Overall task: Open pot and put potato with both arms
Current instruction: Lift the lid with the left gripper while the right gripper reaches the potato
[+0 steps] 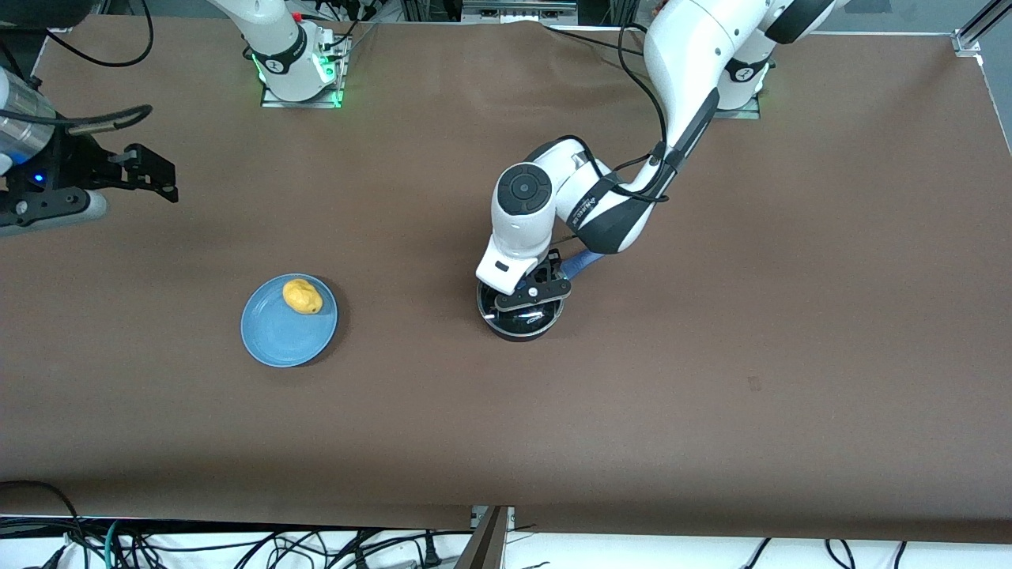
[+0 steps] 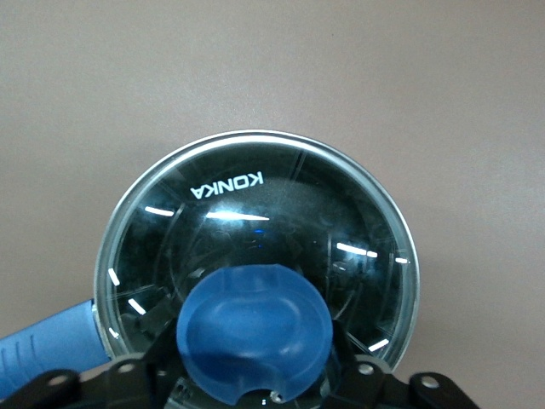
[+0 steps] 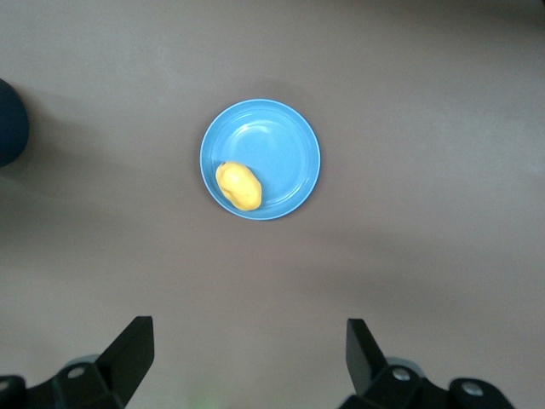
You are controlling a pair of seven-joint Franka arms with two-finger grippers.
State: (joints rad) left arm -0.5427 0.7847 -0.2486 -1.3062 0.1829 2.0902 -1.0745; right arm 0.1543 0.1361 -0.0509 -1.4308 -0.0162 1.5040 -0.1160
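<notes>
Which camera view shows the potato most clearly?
The right wrist view: the potato lies unobstructed on the plate, seen from above. The front view shows it smaller. The left wrist view does not show it.

One pot (image 1: pixel 519 314) with one glass lid (image 2: pixel 255 247) and one blue knob (image 2: pixel 253 341), one potato (image 1: pixel 302 296), one blue plate (image 1: pixel 277 340), two arms, one bench (image 1: pixel 711 356)

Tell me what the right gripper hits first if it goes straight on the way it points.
Probably bare table: the right gripper stands open and high, with the plate and potato slightly off its line.
</notes>
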